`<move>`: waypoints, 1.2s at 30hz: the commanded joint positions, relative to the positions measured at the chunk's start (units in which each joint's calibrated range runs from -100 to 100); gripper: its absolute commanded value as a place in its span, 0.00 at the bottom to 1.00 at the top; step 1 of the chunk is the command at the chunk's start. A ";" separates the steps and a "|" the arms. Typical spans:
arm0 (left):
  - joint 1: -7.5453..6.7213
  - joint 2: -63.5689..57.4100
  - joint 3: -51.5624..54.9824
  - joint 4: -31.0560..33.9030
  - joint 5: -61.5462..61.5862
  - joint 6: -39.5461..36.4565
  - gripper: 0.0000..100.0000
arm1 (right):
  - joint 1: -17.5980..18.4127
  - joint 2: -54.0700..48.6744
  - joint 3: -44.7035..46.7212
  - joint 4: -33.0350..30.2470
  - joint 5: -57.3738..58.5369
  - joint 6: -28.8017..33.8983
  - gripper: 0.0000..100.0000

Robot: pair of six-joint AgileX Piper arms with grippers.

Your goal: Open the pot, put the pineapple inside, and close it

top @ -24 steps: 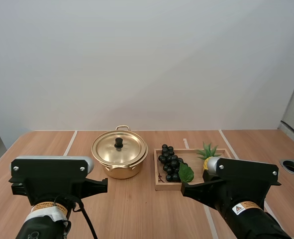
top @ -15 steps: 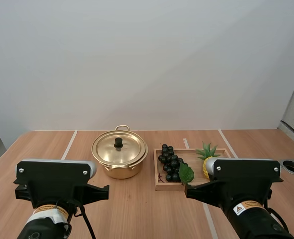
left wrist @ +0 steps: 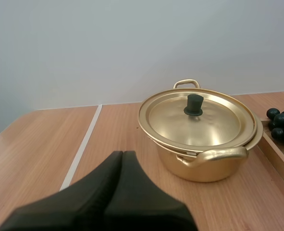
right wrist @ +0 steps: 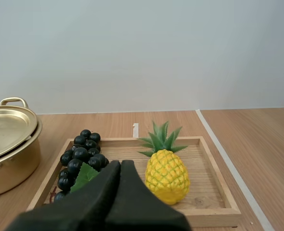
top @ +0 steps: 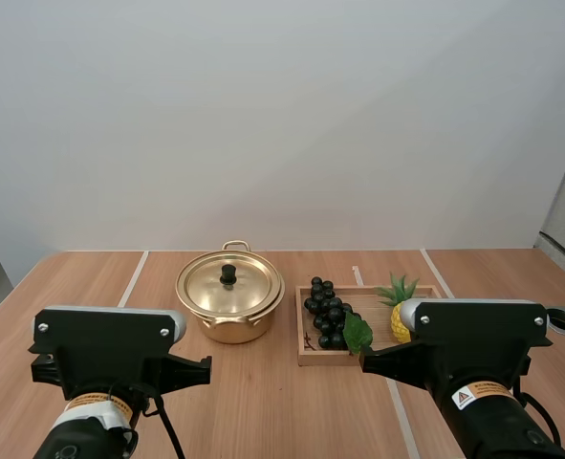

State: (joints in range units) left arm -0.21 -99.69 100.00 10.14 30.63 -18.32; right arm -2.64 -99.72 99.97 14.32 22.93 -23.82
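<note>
Nothing's done yet tbh: the lid is on the pot and the pineapple sits in the tray beside the grapes. Left claw and right claw are both pressed together and empty, well short of everything. The arm stickers are too small to read.

Right arm: its housing has shifted to the right since the earlier views, drawing away from the grapes. The yellow body of the pineapple, formerly partly masked by that housing with the green crown showing, is still partly hidden behind it. Left arm: housing has moved slightly rightward and lower in the high view.
</note>
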 commanded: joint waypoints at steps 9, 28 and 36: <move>-0.27 -0.31 0.00 5.60 -35.66 0.21 0.00 | -0.21 -0.28 0.03 -6.37 -49.70 -0.03 0.00; -0.27 11.12 -37.72 -8.52 -56.30 13.45 0.00 | -0.14 6.16 -40.52 -3.45 -37.76 -3.79 0.00; -0.13 28.44 -71.86 -13.25 -30.63 13.66 0.00 | -1.89 24.75 -69.02 -3.45 -16.00 -6.49 0.00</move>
State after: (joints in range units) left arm -0.28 -75.91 37.57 -1.77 -13.28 -4.89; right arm -3.73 -79.61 38.95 10.81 -2.40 -29.33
